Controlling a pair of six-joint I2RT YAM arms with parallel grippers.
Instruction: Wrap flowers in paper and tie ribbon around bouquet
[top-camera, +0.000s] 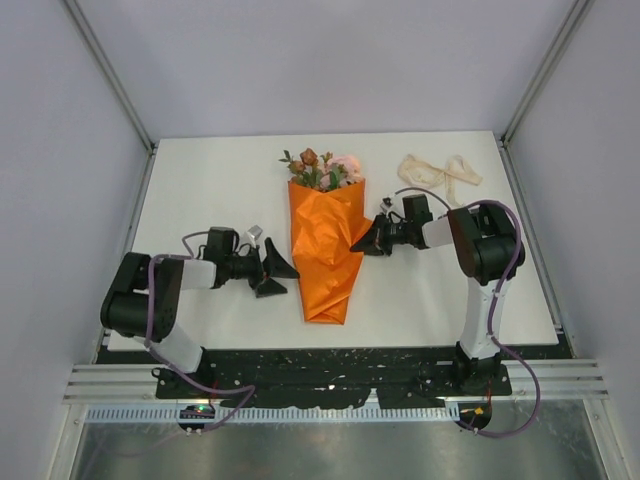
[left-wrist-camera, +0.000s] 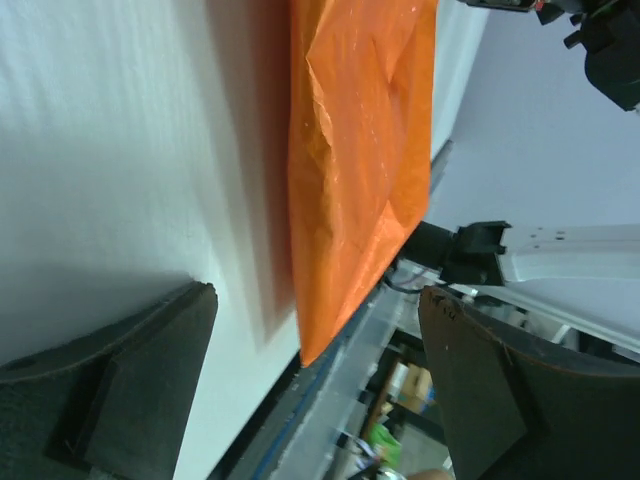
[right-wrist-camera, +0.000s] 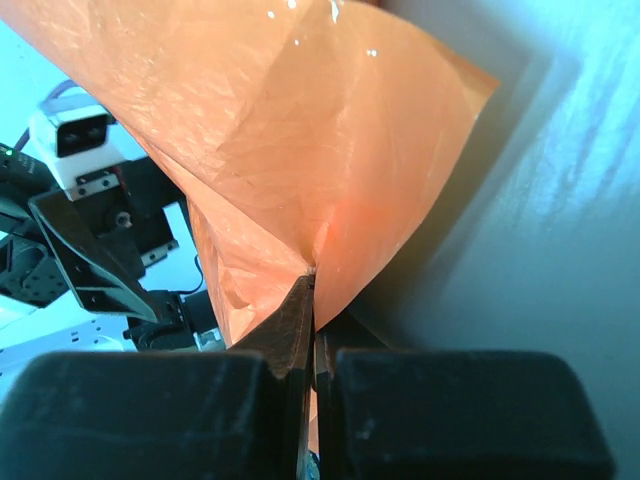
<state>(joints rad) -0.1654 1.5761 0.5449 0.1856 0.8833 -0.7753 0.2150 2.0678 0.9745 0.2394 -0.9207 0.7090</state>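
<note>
1. Overhead, the white worktop (top-camera: 200, 190) carries everything. The bouquet (top-camera: 325, 250) lies at its middle, wide end away from the arm bases and point toward them.
2. My left arm (top-camera: 190, 272) sits folded low with its forearm reaching right. The left jaws stand wide apart just beside the cone's left edge, holding nothing.
3. My right arm (top-camera: 478, 240) bends in from the other side, wrist pointing left, with the right jaws at the cone's right edge.
4. Only the right wrist view shows the pinch: a fold of the orange paper (right-wrist-camera: 320, 150) is caught between the closed right jaws.
5. Only the left wrist view shows bare worktop between the left jaws, with the cone's narrow end beyond them.
6. The flowers (top-camera: 320, 168) show above the wide end.
7. The ribbon (top-camera: 440, 175) lies loose near the far right corner, well apart.
</note>
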